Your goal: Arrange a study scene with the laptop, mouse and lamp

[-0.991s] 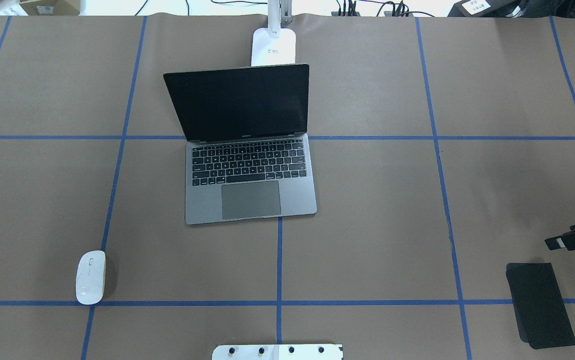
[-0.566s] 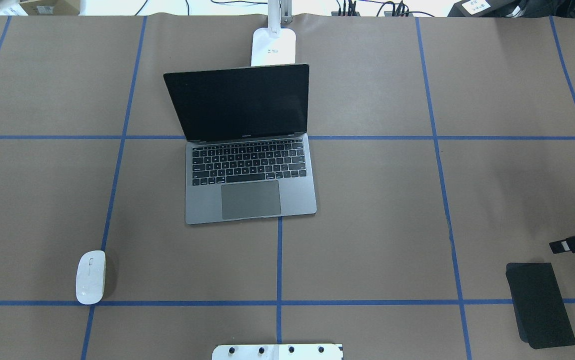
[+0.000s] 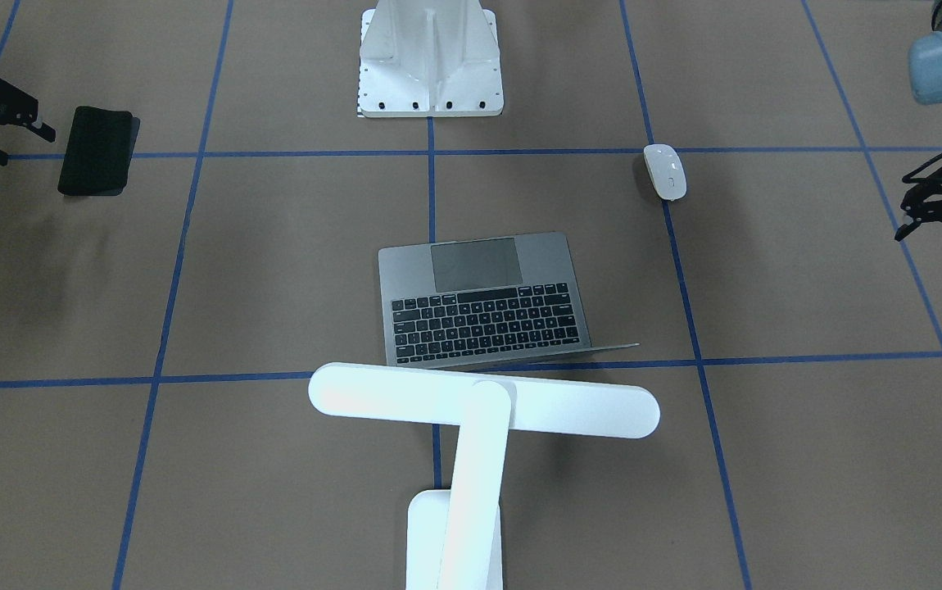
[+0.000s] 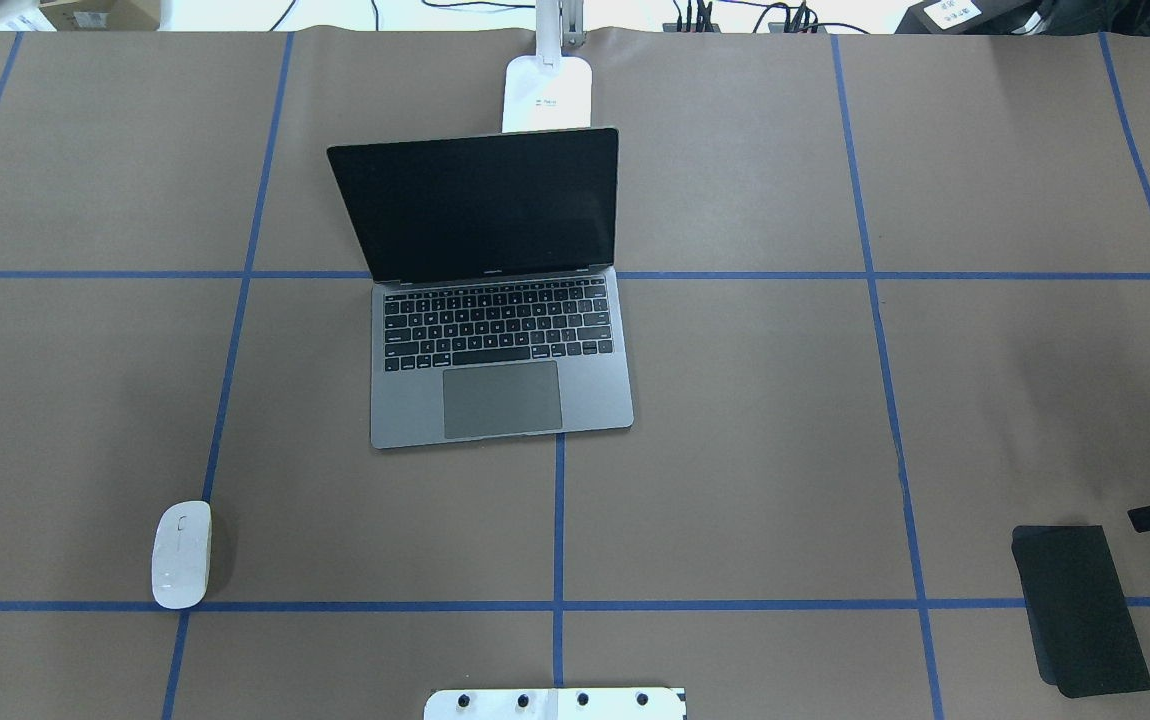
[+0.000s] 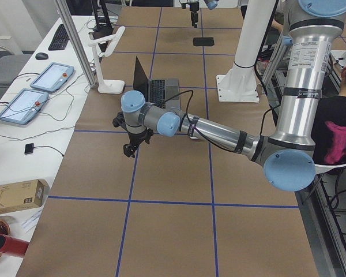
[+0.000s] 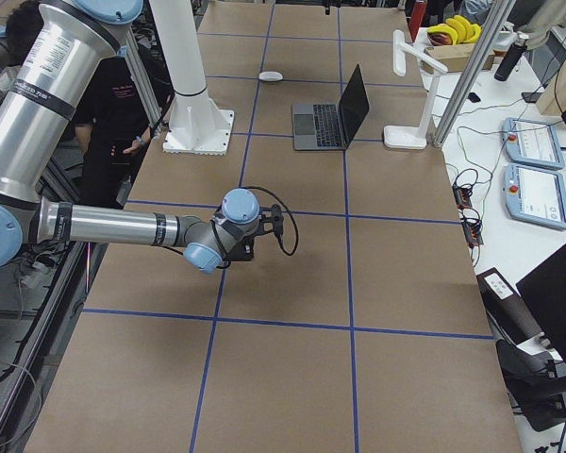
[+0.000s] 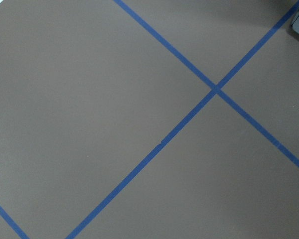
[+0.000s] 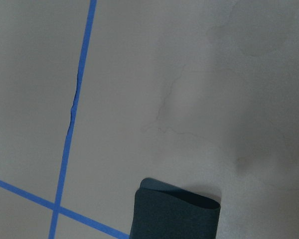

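**Laptop and lamp look placed; the mouse is left to do**

Nearest the robot, your mouse [image 4: 181,555] lies on the bench [image 4: 735,450] at the robot's left, on a blue tape crossing and well apart from the laptop [image 4: 500,380]. At the near right lies a black mat [image 4: 1080,610]. The right hand [image 3: 20,141] hangs just beside it, fingers spread and empty. The left hand [image 5: 130,151] hangs over bare bench far out on the left and holds nothing; its fingers are spread too. Mid-bench, the laptop stands open with a dark screen. Farthest off, the lamp [image 3: 483,401] stands just behind the lid. I judge those two settled; the mouse remains to be brought beside the laptop.
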